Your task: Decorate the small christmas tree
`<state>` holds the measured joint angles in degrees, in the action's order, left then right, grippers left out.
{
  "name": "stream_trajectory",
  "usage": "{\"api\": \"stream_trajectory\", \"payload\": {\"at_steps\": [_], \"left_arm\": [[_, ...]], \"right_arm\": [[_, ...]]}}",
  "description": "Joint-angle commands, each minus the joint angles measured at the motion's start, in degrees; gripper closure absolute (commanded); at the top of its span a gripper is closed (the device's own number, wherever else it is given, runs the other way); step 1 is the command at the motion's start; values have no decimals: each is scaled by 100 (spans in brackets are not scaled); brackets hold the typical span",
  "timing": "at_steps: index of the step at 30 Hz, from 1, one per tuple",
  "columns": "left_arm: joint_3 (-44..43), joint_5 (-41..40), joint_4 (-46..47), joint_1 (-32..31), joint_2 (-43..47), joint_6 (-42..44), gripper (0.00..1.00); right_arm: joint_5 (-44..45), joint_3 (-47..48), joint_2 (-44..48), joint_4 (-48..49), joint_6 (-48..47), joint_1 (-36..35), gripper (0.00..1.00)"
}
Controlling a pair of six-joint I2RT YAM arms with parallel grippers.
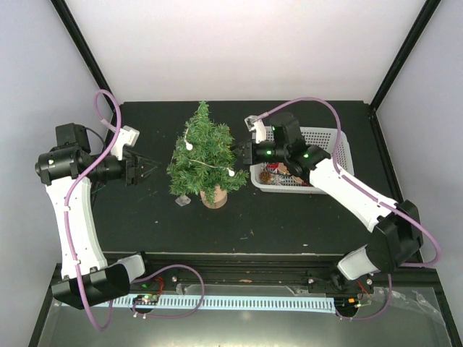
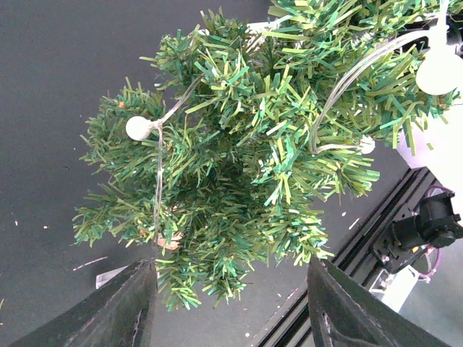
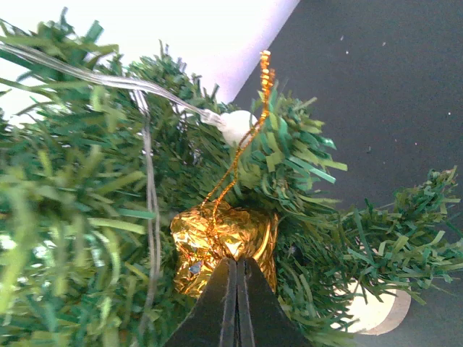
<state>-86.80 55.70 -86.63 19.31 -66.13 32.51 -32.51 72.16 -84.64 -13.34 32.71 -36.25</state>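
The small christmas tree [image 1: 205, 155] stands mid-table on its tan stump [image 1: 213, 196], with a clear light string and white bulbs [image 1: 189, 145] draped over it. My left gripper [image 1: 148, 170] is open and empty just left of the tree. In the left wrist view its jaws stand wide apart with the tree's [image 2: 246, 144] lower branches between and beyond them. My right gripper [image 1: 242, 152] is at the tree's right side. In the right wrist view it [image 3: 237, 269] is shut and empty, its tips against a gold foil ornament [image 3: 213, 238], pressed into the branches, whose gold wire loop [image 3: 249, 137] rises over a branch.
A white basket [image 1: 336, 141] holding more ornaments sits right of the tree, under my right arm. A small clear plastic piece [image 1: 183, 200] lies by the stump. A black rail [image 1: 239, 271] runs along the table's near edge.
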Motion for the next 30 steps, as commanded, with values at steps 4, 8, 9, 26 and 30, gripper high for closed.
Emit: {"api": "stream_trajectory", "payload": {"at_steps": [4,8,9,26,30], "left_arm": [[38,72,-56,-24,-22,80,42],[50,86,-50,-19,-15,80,42],[50,88,-52,-23,-15,80,42],[231,117,55,-24,25,53,42],[276,133,53,-24,39,69,41]], "right_arm": [[-129,200,-228,-209,-167,-94,99],[-125,253,-273,-267,-204,-120,99],[-123,267,-265,-274,-210,-126,99],[667,514,331,-1098,-552,-89,60],[741,423,479,-1102,-556,59,54]]}}
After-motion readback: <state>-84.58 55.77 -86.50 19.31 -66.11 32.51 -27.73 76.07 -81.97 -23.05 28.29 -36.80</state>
